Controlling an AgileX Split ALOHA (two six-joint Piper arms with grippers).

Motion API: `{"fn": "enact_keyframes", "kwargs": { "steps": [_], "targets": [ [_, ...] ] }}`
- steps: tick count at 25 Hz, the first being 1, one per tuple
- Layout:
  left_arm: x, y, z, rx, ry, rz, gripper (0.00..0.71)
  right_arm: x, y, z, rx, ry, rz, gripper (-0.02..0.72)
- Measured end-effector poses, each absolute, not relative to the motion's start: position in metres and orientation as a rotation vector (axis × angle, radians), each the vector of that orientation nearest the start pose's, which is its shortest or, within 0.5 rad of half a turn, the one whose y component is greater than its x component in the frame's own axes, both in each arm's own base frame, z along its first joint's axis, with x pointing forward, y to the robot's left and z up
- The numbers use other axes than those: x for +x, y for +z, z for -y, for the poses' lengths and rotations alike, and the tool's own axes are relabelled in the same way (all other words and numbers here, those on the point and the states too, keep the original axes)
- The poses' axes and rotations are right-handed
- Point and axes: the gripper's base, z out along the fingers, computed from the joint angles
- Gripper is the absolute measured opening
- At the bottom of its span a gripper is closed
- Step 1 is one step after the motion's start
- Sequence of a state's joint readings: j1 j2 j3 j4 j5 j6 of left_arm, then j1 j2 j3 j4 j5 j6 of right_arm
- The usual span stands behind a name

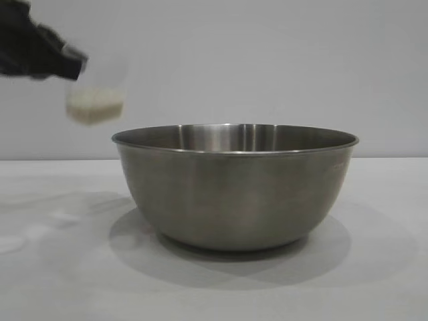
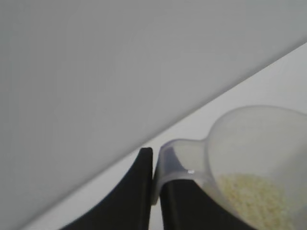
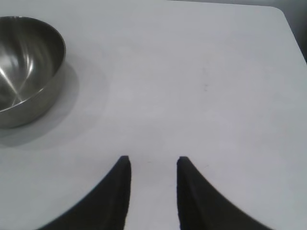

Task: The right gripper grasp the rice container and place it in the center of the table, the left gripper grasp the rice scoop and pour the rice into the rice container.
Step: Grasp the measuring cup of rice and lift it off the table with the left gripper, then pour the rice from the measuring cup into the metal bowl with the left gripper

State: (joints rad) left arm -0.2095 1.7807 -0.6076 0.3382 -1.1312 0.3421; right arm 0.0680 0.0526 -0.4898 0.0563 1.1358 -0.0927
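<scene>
Gripping the scoop [image 2: 249, 158] by its side handle, the left tool [image 2: 153, 165] holds it up beside the bowl [image 1: 234, 187] on the counter [image 3: 192, 72]. Light, smooth plastic; rice [image 2: 254, 196] spills if tipped early. The right tool [image 3: 151, 165] hangs apart, parted and empty.

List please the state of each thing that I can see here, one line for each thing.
rice container: upright on the table, empty as far as visible.
rice scoop: lifted off the table, left of the container, handle clamped, not yet pouring.
rice: inside the scoop.
left gripper: shut on the scoop's handle.
right gripper: open, holding nothing, away from the container.
</scene>
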Motion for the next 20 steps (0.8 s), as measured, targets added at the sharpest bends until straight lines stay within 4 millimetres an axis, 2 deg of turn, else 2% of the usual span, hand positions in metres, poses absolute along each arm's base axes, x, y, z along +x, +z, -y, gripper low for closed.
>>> {"fn": "enact_keyframes", "kwargs": {
  "steps": [5, 9, 14, 20],
  "targets": [
    [0.317, 0.200, 0.110, 1.004, 0.080, -1.173, 0.000, 0.000, 0.269, -0.005, -0.178, 0.055, -2.174, 0.231],
    [0.322, 0.207, 0.139, 1.267, 0.213, -1.022, 0.000, 0.000, 0.269, -0.005, -0.178, 0.055, -2.174, 0.231],
    [0.317, 0.216, 0.176, 1.475, 0.382, -0.765, 0.000, 0.000, 0.269, -0.005, -0.178, 0.055, -2.174, 0.231],
    [0.304, 0.212, 0.203, 1.690, 0.585, -0.470, 0.000, 0.000, 0.269, -0.005, -0.178, 0.055, -2.174, 0.231]
  ]
}}
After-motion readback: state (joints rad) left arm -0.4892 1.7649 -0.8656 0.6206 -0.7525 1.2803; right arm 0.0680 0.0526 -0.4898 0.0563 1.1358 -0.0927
